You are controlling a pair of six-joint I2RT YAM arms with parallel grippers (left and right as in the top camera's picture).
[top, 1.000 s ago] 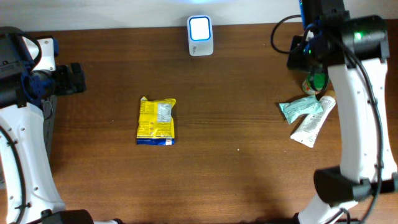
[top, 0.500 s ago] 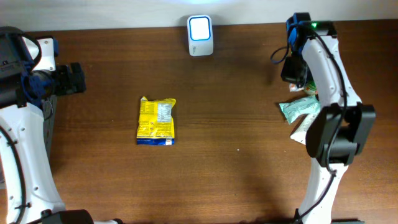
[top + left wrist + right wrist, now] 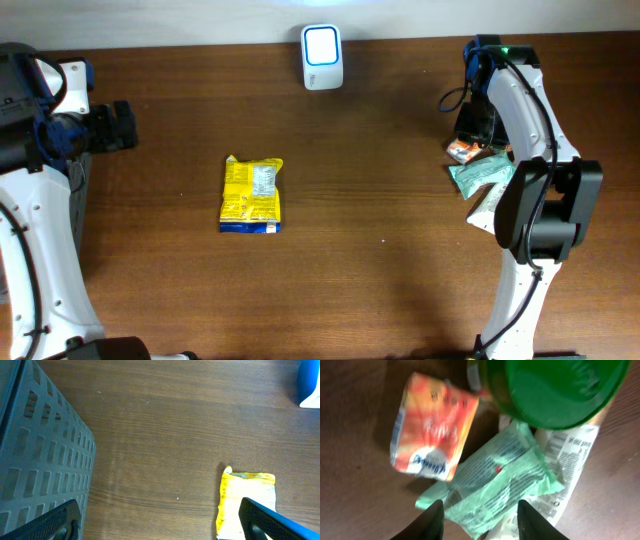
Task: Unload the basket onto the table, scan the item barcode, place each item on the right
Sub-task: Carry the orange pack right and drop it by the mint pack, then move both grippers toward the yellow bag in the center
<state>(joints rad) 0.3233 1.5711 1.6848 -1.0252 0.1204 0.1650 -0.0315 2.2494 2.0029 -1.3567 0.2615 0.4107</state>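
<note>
Fingers (image 3: 433, 521) of the right gripper (image 3: 479, 506) stand parted, empty, over the orange packet (image 3: 432, 427), seemingly set aside far right; left gripper (image 3: 159, 510) gapes wide.

Yellow packet (image 3: 251, 196) lies well apart from the scanner (image 3: 322, 45).

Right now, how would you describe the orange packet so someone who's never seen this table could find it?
On the right side of the wooden table, a small pile of items lies beneath the right arm. The orange packet sits at the pile's left edge, next to the mint-green packet and white tube. It is the only orange-and-white item there.
</note>
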